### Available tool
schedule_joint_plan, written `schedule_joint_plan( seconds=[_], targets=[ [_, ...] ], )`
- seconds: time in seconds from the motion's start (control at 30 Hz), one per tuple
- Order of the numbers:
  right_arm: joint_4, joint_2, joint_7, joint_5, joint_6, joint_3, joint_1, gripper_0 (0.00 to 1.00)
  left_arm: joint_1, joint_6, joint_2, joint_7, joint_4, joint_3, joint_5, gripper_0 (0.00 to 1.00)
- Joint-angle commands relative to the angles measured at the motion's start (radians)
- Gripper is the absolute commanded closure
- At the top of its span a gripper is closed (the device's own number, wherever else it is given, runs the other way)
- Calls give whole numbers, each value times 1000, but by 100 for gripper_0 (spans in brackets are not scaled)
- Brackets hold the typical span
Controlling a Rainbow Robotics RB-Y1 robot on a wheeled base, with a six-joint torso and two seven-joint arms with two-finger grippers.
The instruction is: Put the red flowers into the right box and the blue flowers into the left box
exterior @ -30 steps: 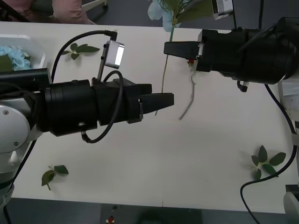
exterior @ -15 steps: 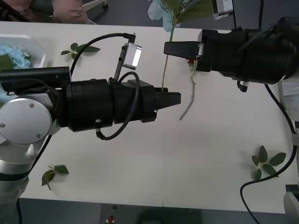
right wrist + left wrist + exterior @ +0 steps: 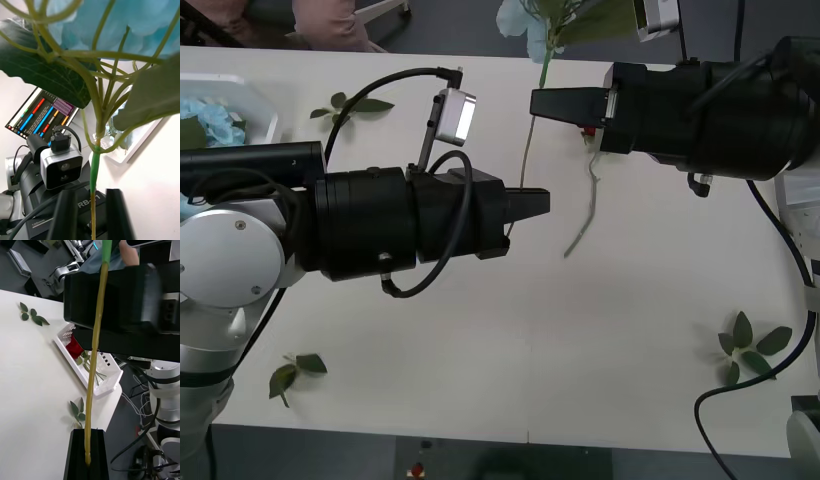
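Our left gripper [image 3: 532,203], black and two-fingered, sits at the centre of the front frame with its fingers pressed together on the lower end of a long thin green stem belonging to a pale-blue artificial hydrangea [image 3: 526,22]. The left wrist view shows that stem [image 3: 93,363] running straight out from between our closed black fingers [image 3: 79,453]. The bloom and its big green leaves lie at the top edge of the front frame. Our right gripper [image 3: 538,103] reaches in from the upper right, its tip just beside the stem; it is opening to release it. Behind it, a shallow white plastic tray [image 3: 108,379] holds a deep-red artificial rose [image 3: 74,348]. At the upper left of the front frame, another white tray [image 3: 250,100] contains pale-blue flower heads [image 3: 212,118].
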Motion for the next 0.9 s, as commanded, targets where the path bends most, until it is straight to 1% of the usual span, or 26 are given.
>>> schedule_joint_plan(
  seconds=[0.03, 0.17, 0.27, 0.47, 0.57, 0.63, 0.77, 0.9],
  targets=[
    [-14, 23, -30, -8, -3, -6, -17, 0, -21, -7, 30, 40, -20, 13, 4, 100],
    [-14, 23, -30, -8, -3, -6, -17, 0, -24, -5, 49, 43, -22, 27, 12, 100],
    [-14, 23, -30, -8, -3, -6, -17, 0, -24, 13, 82, 42, -22, 70, 31, 100],
    [-14, 23, -30, -8, -3, -6, -17, 0, -24, 140, 157, 37, -22, 240, 79, 100],
    [-14, 23, -30, -8, -3, -6, -17, 0, -22, 234, 186, 39, -20, 341, 67, 100],
    [-14, 23, -30, -8, -3, -6, -17, 0, -21, 325, 192, 39, -20, 427, 25, 100],
    [-2, 13, -30, 1, -12, -20, 17, 0, -9, 418, 192, 43, -16, 540, -47, 100],
    [-3, -61, -34, 61, -66, -15, 26, 0, 7, 507, 195, 34, 49, 649, -114, 100]
  ],
)
